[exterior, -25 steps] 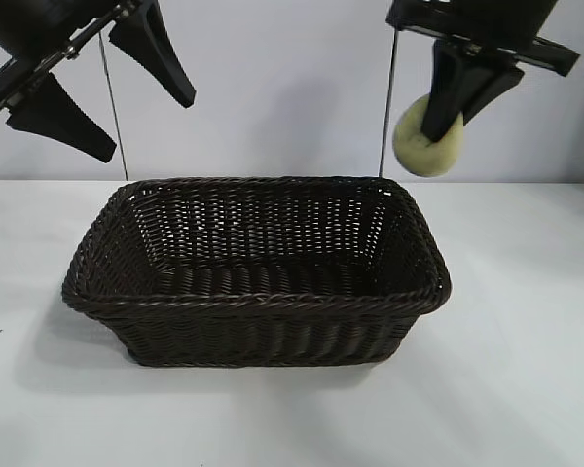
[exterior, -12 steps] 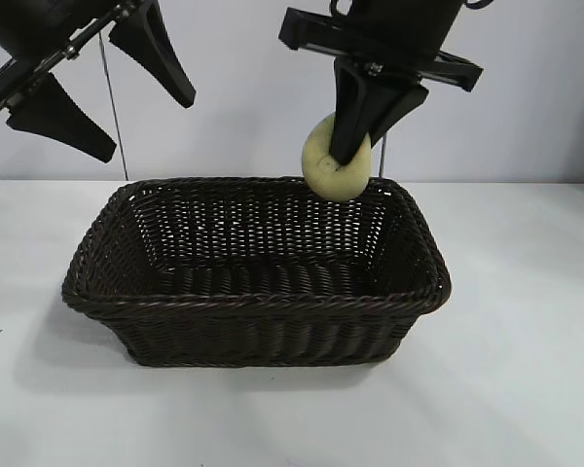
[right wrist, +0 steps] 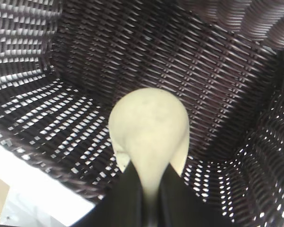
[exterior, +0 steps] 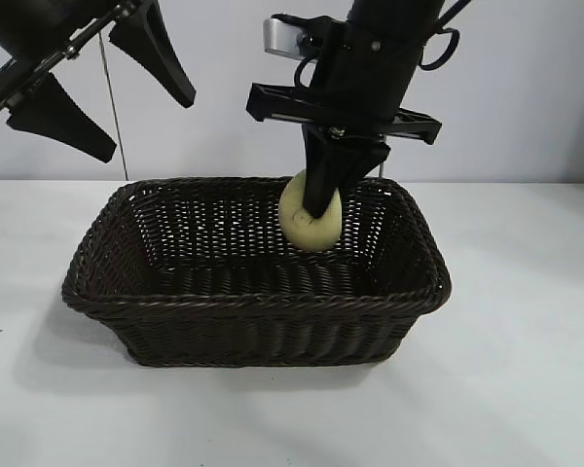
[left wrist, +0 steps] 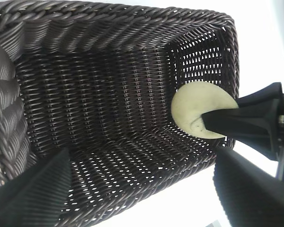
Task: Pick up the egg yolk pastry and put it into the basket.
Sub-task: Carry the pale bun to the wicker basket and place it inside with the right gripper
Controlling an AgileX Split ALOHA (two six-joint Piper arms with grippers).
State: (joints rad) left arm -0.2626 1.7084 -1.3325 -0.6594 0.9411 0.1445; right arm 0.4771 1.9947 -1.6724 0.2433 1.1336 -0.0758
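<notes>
White desk [exterior: 526, 389] and a pale grey wall fill the exterior view, with the basket [exterior: 256, 313] sitting in the middle of the desk, its long side facing the camera. It is dark brown woven wicker with sloping sides and a braided rim, and its floor shows only bare weave.

Hanging from above over the far right part of the basket is the right pincer [exterior: 316, 209], pointing steeply down. Its black fingers are closed narrowly on the egg yolk pastry [exterior: 310, 223], pinching the pale yellow bun so that it bulges on either side of them. The pastry hangs in the air at about rim height, inside the outline of the basket near its far wall, and does not touch the wicker floor. From the right wrist view the pastry [right wrist: 149, 126] shows rounded and smooth, clamped between the two fingers, with the woven floor and walls spread out below it. From the left wrist view the pastry [left wrist: 200, 116] hangs over the basket near one end wall.

At the upper left of the exterior view the left pincer [exterior: 105, 89] hangs high above the desk beyond the left end of the basket, its fingers spread wide and holding nothing.
</notes>
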